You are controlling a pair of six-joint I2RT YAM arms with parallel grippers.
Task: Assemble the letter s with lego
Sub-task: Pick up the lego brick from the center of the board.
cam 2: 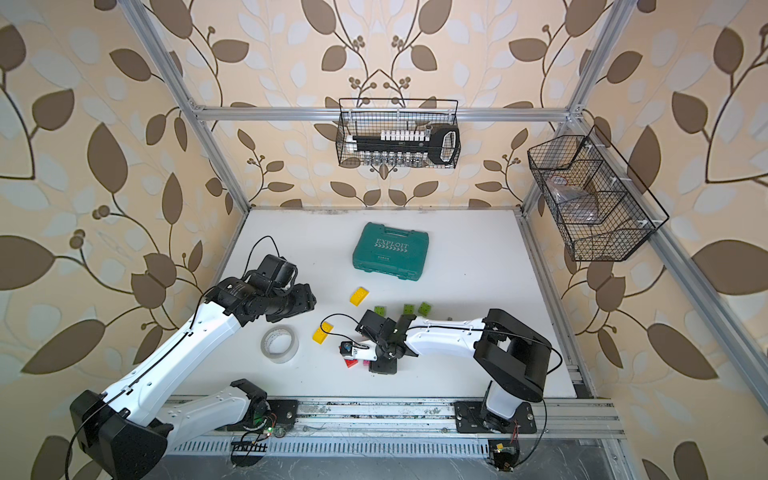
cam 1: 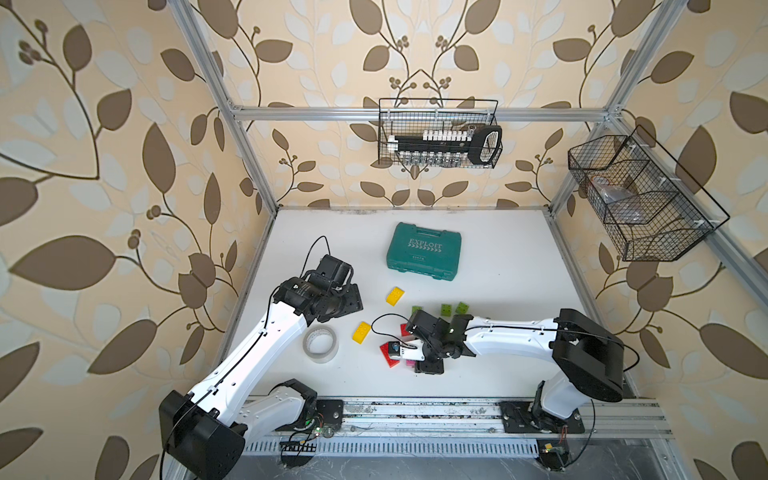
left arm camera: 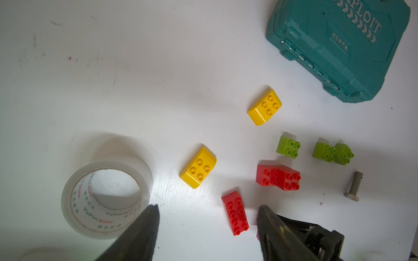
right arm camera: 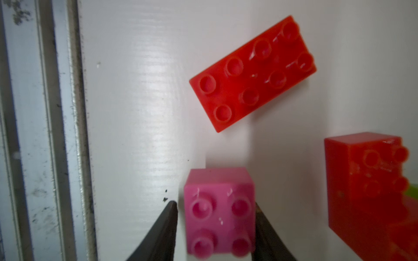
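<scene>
the step now is grabbing a small pink brick [right arm camera: 218, 212]. the right gripper [right arm camera: 214, 203] is low on the bench [cam 1: 507, 291], on the robot's side of the green case [cam 1: 423, 252]. its fingers stand on both sides of the pink brick, one touching it and one with a thin gap, so it is not pinching yet. the left gripper [left arm camera: 207, 206] is spread wide and holds nothing.

the other lego lies loose between the case and the robot: two yellow bricks [left arm camera: 198, 167], three green bricks [left arm camera: 288, 148], a long red brick [right arm camera: 252, 73] near the pink one, and two more red bricks set against each other. i think no s is started yet. next the fingers should squeeze, then lift straight up.

the case is shut, so i cannot see inside. a wire basket [cam 1: 436, 99] on the wall behind the case holds a black tool rack [cam 1: 436, 145]. a side basket [cam 1: 615, 224] holds a clear bag [cam 1: 615, 193].
</scene>
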